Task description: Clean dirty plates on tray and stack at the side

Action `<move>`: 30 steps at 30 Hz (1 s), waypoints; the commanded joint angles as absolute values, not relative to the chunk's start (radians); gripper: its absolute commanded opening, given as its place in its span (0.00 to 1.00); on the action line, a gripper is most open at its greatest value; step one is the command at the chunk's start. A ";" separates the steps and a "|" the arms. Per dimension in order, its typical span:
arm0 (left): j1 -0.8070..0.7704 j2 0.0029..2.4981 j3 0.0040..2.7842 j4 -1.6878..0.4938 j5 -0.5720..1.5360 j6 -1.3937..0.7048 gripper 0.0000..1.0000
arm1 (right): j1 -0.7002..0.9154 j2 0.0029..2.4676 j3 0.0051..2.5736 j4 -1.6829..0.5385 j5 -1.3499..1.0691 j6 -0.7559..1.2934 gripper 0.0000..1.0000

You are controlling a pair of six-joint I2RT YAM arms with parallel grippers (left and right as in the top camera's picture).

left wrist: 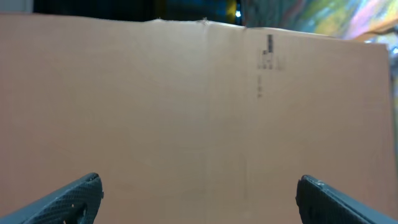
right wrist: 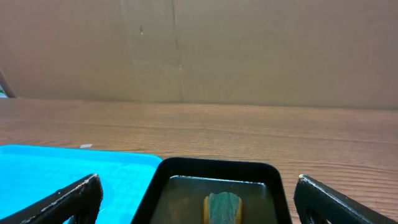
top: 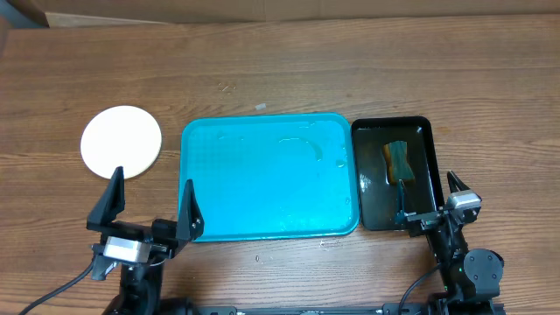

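Tray (top: 262,184) bare, plates (top: 122,141) stacked at side, so job looks done. My L gripper (top: 153,177) & R gripper (top: 427,184): jaws spread, empty. Next: prob. just park.

Bright, even light; faint glare on turquoise tray (top: 262,188); left-wrist view blurred.

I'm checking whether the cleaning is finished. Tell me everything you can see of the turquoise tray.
The turquoise tray is a large, plastic-looking rectangle with rounded corners and a low rim, lying flat on the wooden table. Nothing sits on it; only faint wet streaks show near its upper right. Its right edge lies beside the black tray, touching or nearly so.
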State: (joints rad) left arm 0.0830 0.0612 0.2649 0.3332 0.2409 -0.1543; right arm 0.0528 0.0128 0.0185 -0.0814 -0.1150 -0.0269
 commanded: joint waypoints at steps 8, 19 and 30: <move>0.024 0.003 0.093 0.379 0.063 -0.220 1.00 | 0.049 0.003 0.008 -0.076 -0.106 -0.031 1.00; 0.024 0.003 0.004 0.273 0.062 -0.232 1.00 | 0.049 0.003 0.008 -0.076 -0.106 -0.030 1.00; 0.023 0.003 0.005 -0.077 -0.006 -0.113 1.00 | 0.049 0.003 0.008 -0.076 -0.106 -0.030 1.00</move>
State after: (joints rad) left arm 0.0319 0.0139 0.0086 -0.0708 0.0200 -0.2016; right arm 0.0528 0.0128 0.0185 -0.0822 -0.1150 -0.0265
